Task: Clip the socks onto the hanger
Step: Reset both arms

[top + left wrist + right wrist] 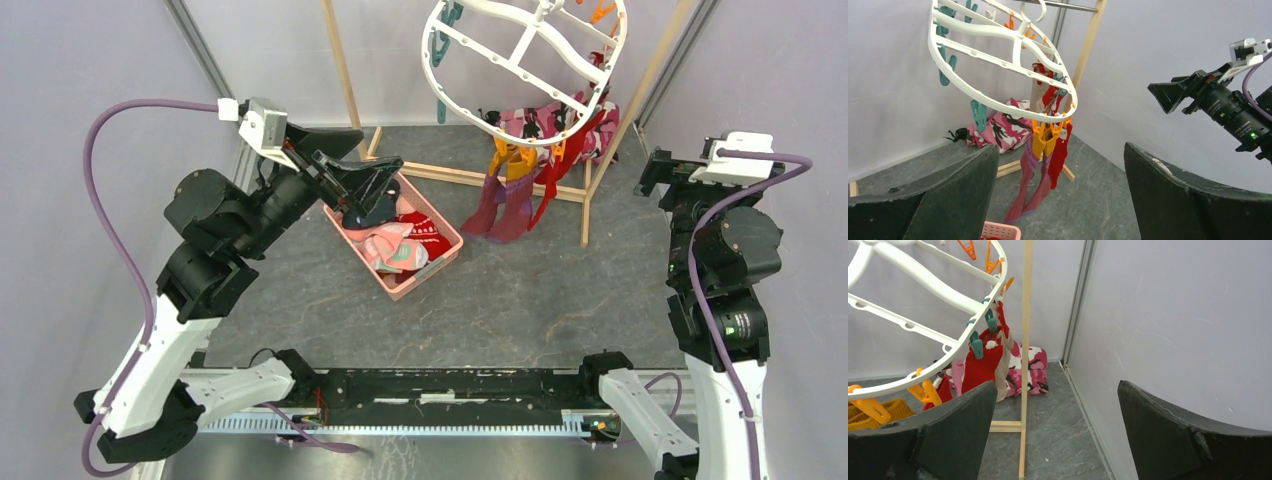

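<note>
While both of my pincers stand wide open and empty, the step in hand looks to be fetching the next sock. My left pincer (365,160) hangs over the eleven o'clock end of the pink basket (440,262), which sits a little toward ten o'clock of the mat's (540,300) middle and holds the loose socks (400,245), red and pink. My right pincer (1055,440) waits at three o'clock beside the wall (1173,315), facing the hanger (520,50). That white frame hangs tilted at twelve to one o'clock from a wooden rack (470,175). The hung socks (510,195), purple and red, dangle from orange pegs (1045,137) on its near rim.

I reckon the next move is to sink my left pincer straight down and nip one sock alone, not a bundle. Then I carry it to a free peg; the teal pegs (979,114) on the frame's nine o'clock side look bare.

The basket walls sit far under my left fingers, and the rack's foot bar lies just beyond at one o'clock. An upright pole stands between my right pincer and the frame. Open room lies from five to six o'clock of the basket, bare mat across to my right arm.
</note>
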You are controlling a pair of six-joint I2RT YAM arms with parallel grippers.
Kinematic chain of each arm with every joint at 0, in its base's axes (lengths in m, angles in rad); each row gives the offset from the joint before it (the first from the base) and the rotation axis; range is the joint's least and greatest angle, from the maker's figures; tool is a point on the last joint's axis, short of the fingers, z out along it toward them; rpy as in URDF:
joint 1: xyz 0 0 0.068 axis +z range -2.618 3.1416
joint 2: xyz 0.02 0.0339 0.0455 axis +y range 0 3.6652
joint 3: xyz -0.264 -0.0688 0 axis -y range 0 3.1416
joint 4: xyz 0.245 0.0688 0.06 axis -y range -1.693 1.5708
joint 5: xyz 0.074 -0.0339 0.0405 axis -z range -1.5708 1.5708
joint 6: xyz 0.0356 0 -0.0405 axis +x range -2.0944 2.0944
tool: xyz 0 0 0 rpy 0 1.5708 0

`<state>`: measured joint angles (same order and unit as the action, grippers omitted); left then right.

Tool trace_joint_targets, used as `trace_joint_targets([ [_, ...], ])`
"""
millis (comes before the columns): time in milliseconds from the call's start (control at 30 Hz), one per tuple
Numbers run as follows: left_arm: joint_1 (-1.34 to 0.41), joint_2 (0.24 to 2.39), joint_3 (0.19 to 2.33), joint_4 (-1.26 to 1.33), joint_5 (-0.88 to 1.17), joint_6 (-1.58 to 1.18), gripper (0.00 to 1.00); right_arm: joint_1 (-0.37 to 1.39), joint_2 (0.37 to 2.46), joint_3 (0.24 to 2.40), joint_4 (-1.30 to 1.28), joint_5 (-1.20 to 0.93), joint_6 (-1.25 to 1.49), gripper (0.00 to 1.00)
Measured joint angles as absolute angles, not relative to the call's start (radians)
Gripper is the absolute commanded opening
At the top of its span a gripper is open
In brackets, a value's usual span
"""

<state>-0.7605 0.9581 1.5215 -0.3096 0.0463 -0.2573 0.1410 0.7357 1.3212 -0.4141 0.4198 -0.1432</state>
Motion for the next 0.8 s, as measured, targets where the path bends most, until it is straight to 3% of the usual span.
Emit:
trace_joint_targets([
  [800, -0.760, 0.850, 1.395, -0.322, 0.016, -0.344, 1.00, 0.141, 0.700, 1.275, -0.431, 0.384, -0.140, 0.98],
])
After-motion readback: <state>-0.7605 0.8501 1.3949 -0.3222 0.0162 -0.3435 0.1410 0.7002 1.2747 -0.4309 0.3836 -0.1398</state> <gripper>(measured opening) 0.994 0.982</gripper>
